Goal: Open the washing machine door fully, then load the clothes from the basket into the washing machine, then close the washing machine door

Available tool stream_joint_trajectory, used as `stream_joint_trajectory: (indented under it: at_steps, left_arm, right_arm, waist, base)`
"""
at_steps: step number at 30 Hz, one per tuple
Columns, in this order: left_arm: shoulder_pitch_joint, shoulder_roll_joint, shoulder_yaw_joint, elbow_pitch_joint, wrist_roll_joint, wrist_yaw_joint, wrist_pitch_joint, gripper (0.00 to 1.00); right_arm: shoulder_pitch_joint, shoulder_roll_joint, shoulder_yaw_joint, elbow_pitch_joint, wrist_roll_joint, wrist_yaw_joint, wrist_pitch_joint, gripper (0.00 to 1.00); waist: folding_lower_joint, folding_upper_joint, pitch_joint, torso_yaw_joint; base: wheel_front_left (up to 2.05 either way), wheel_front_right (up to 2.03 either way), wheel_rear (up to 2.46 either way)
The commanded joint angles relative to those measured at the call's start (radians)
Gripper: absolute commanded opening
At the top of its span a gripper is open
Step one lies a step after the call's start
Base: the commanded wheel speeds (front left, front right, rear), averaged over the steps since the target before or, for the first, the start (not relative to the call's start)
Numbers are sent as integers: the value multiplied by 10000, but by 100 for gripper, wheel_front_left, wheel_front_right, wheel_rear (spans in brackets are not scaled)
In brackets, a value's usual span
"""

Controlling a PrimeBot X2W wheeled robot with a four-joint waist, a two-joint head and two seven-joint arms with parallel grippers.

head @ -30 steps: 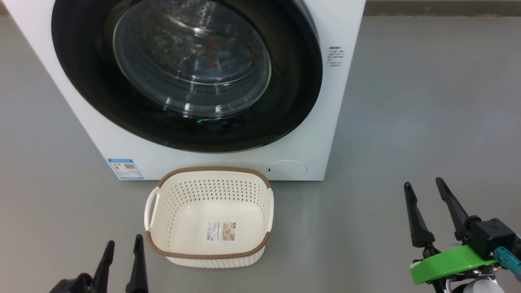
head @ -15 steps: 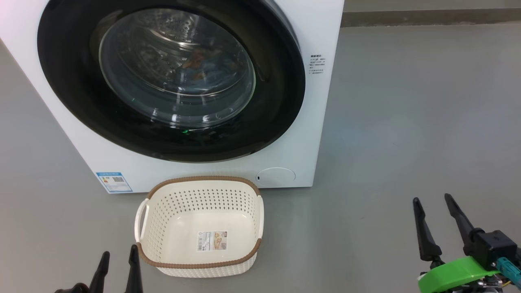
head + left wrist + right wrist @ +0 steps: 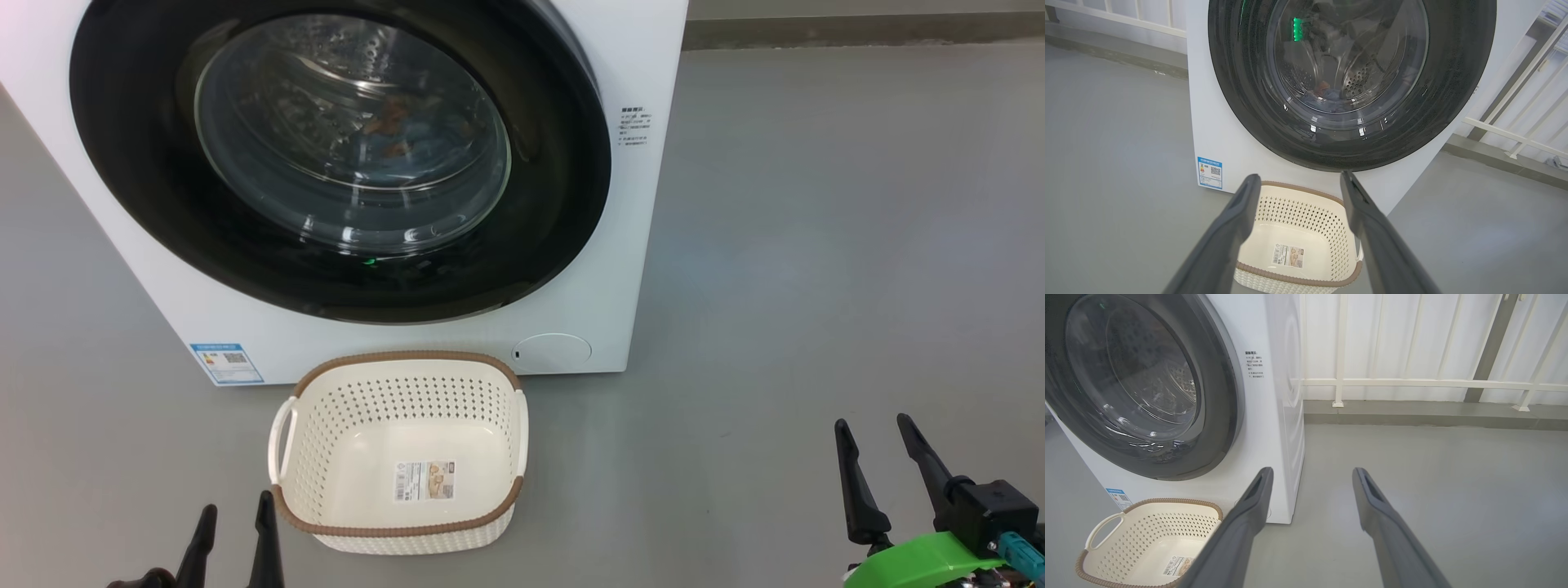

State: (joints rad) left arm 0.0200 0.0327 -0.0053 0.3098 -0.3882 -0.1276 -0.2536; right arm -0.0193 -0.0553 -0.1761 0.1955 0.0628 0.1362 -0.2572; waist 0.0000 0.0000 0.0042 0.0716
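**While the Door Lies Shut: One Machine, One Basket, Two Pincers Released**

As the head view shows, one washing machine (image 3: 645, 245), a white front-loading box, stands on the grey floor (image 3: 816, 245). Its one washing machine door (image 3: 555, 204), a round, glossy black ring nearly as wide as the machine, sits flush against the front. A bulging clear glass window (image 3: 351, 163) fills the door's centre. Perforated steel drum wall is visible through the glass.

One basket (image 3: 400, 357) sits on the floor just in front of the machine, below the door. It is cream, perforated and trimmed with a brown rim, and it has two white side handles (image 3: 282, 433). One sticker (image 3: 424, 480) lies on its bare bottom.

The clothes (image 3: 392, 122) lie inside the drum, seen through the glass as a small patch of light blue and orange-brown. The number of pieces cannot be told.

Two pincers are in view. The left pincer (image 3: 235, 505) is released, its fingers spread, low beside the basket's near left corner. The right pincer (image 3: 872, 425) is also released, well apart from the basket at the right.

One blue label (image 3: 227, 363) marks the machine's lower left corner.
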Motion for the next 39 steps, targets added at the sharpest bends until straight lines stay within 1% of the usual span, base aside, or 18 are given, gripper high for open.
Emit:
stream_joint_trajectory:
  at_steps: [1, 21, 39]
  left_arm:
    - [-159, 176, 337, -237, 151, -30, -82, 100]
    - [-163, 176, 360, -264, 162, -30, -82, 100]
    - [-135, 176, 422, -296, 166, -31, -82, 100]
  right_arm:
    - [-102, -25, 185, -183, -76, -55, -46, 100]
    - [-238, 29, 189, 24, -83, -55, -46, 100]
    - [-241, 24, 241, 37, -90, -55, -46, 100]
  waist:
    - [0, 0, 13, 16]
    - [0, 0, -8, 209]
    - [0, 0, -68, 209]
  base:
    - [0, 0, 0]
    - [0, 0, 0]
    - [0, 0, 0]
